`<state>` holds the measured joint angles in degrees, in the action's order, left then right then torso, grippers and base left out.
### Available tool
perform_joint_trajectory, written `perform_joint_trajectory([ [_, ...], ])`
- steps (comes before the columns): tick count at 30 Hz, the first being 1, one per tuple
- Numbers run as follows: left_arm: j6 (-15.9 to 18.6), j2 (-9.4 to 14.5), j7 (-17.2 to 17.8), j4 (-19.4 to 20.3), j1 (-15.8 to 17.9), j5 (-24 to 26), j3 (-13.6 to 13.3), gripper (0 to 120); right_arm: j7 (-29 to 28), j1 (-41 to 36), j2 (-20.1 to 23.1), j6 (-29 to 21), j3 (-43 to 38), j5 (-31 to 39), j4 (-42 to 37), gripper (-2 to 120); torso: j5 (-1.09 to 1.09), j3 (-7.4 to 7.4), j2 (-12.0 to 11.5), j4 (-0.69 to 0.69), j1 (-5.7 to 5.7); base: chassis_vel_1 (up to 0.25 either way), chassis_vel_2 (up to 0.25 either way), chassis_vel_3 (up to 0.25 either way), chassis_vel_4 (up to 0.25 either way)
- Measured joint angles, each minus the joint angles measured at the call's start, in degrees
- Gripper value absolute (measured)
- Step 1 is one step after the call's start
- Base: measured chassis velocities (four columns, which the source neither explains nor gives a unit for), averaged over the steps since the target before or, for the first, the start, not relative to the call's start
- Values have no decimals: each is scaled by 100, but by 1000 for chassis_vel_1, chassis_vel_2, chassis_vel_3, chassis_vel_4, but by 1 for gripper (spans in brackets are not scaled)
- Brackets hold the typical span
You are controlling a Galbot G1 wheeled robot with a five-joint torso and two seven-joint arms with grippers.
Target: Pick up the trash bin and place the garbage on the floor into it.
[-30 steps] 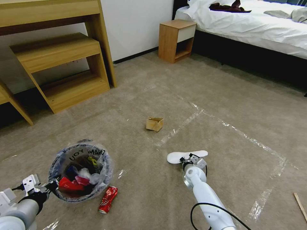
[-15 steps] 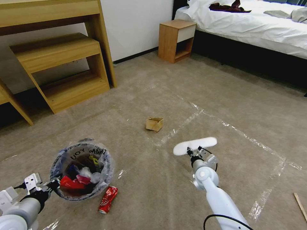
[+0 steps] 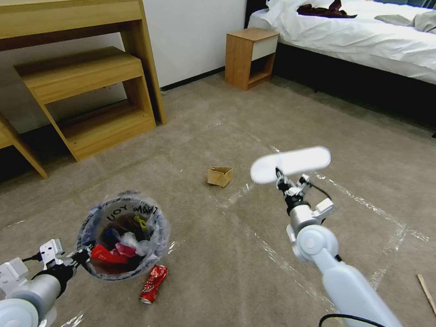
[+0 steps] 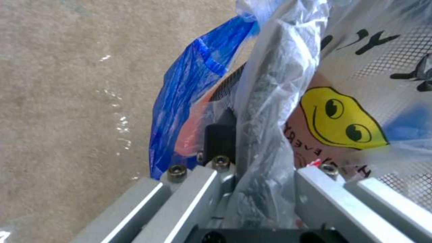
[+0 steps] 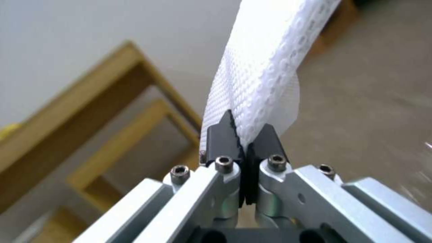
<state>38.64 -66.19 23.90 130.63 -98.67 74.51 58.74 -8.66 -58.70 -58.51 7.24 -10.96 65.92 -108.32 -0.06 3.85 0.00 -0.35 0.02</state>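
Head view: white slipper [image 3: 290,163] raised clear of the floor [image 3: 254,113], pinched at one edge by right tool [image 3: 284,178], long flat sole sticking out level to both sides. Right wrist view: black pads [image 5: 219,136] clenched on thin, dimpled fabric, which folds softly at the pinch. Likely very light and floppy, not fragile; grasped off-centre, so liable to swing and droop, perhaps slip if shaken.

Off to the robot's left, trash bin [image 3: 122,238], already part full of red and white scraps, held by left tool [image 3: 83,258] closed on rim and crinkly liner [image 4: 270,111]. Liner slick and loose; best gripped together with stiff rim, as now.

Crushed red can [image 3: 153,284] on carpet just beside bin; small cardboard box [image 3: 220,175] farther ahead; wooden stick [image 3: 426,293] at far right edge.
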Motion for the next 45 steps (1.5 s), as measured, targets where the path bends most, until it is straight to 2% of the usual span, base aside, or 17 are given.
perform_joint_trajectory([
  [4,115,99,149,79,-30,330,18,1,306,87,261,188,166,-77,-222,0,-1,0,0,0,0,0,0,0,0],
  [6,264,241,376,131,-76,730,21,1,721,214,521,412,346,-188,-381,0,-1,0,0,0,0,0,0,0,0],
  [7,264,241,376,131,-76,730,21,1,721,214,521,412,346,-188,-381,0,-1,0,0,0,0,0,0,0,0],
  [9,346,386,563,169,-107,1041,24,1,1028,349,714,588,510,-254,-499,0,-1,0,0,0,0,0,0,0,0],
  [13,361,577,824,237,-147,1526,61,1,1521,481,897,839,723,-483,-567,0,-1,0,0,-1,0,0,0,0,0],
  [18,362,763,984,266,-233,1837,77,1,1954,537,1049,1071,910,-641,-630,0,-1,0,0,1,0,0,0,0,0],
  [20,362,921,1099,258,-237,2010,25,1,2145,543,1164,1198,977,-743,-716,0,-1,0,0,0,0,0,0,0,0],
  [25,361,1093,1134,155,-162,2056,-106,1,2302,540,1338,1293,1065,-896,-821,0,-1,0,0,0,0,0,0,0,0],
  [29,359,1136,1127,87,-93,2059,-197,1,2406,662,1413,1355,1222,-1000,-835,0,-2,0,0,-1,0,0,0,0,0],
  [45,353,1138,1005,103,-68,1970,-246,1,2583,1379,1294,1460,2299,-1132,-631,0,-2,0,0,0,0,0,0,0,0],
])
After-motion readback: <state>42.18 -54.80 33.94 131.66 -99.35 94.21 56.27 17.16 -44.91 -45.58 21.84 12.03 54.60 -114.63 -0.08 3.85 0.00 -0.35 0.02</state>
